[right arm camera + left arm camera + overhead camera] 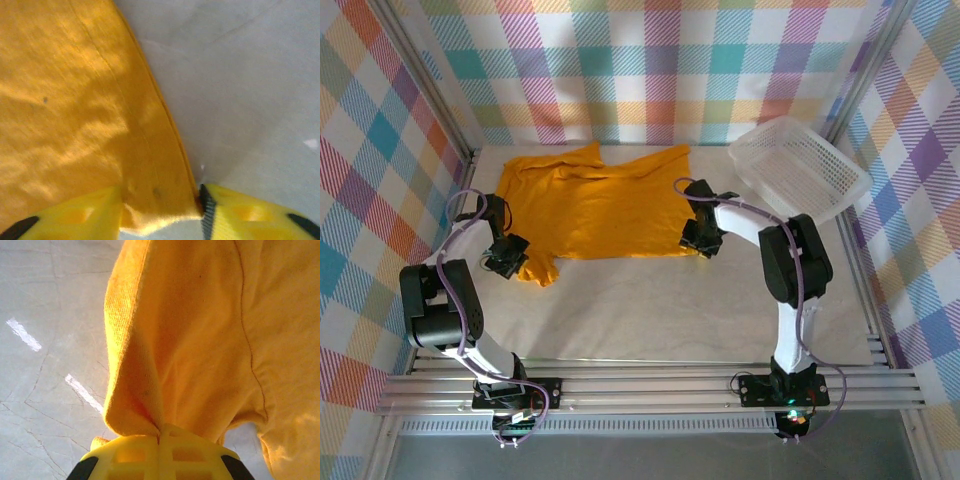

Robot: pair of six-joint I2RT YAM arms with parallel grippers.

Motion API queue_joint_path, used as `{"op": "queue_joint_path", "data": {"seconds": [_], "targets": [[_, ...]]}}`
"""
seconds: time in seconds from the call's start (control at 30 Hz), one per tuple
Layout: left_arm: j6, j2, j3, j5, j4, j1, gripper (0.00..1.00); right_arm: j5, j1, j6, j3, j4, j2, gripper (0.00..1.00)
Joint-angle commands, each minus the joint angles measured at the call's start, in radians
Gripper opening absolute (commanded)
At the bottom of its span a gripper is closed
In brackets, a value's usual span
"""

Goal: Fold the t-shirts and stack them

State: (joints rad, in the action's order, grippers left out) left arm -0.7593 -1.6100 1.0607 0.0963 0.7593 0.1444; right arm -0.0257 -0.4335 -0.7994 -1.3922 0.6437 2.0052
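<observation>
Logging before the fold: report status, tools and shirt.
Left tool shut on sleeve of plain orange-yellow cotton t-shirt. Right tool open astride its hem corner. White plastic mesh basket clear of it.

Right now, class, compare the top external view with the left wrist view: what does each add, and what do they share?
Top external: the whole spread t-shirt, the white basket, the right gripper at the shirt's hem. Left wrist: the left gripper shut on a bunched fold, with the weave and a seam close up. Both: orange-yellow cloth, the left gripper, the pale table.
</observation>
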Motion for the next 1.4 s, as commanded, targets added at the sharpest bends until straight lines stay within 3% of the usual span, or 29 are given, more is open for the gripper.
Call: {"op": "queue_joint_path", "data": {"seconds": [0.0,0.07,0.17,0.33,0.53,0.9,1.13,1.37], "targets": [[-0.013,0.048,-0.015,0.03,0.034,-0.01,0.0,-0.004,-0.006,0.009,-0.066,-0.001,0.053,0.27],[-0.022,0.068,0.0,0.038,0.036,-0.012,0.0,-0.012,-0.004,0.034,-0.102,-0.016,0.043,0.11],[-0.049,0.11,0.055,0.058,0.036,-0.015,0.0,-0.035,-0.004,0.077,-0.152,-0.044,-0.022,0.0],[-0.099,0.184,0.249,0.07,0.045,-0.018,0.0,-0.071,0.001,0.171,-0.26,-0.075,-0.165,0.0],[-0.183,0.291,0.473,0.004,0.073,-0.018,0.0,-0.082,0.007,0.247,-0.351,-0.126,-0.339,0.0],[-0.262,0.663,0.572,-0.21,-0.006,-0.018,0.0,-0.09,0.007,0.285,-0.213,-0.21,-0.774,0.0],[-0.281,0.548,0.72,-0.138,0.035,-0.018,0.0,-0.098,0.008,0.286,-0.217,-0.198,-0.83,0.0],[-0.256,0.34,0.737,-0.008,-0.024,-0.016,0.0,0.024,0.046,0.234,-0.252,-0.288,-0.655,0.0]]}}
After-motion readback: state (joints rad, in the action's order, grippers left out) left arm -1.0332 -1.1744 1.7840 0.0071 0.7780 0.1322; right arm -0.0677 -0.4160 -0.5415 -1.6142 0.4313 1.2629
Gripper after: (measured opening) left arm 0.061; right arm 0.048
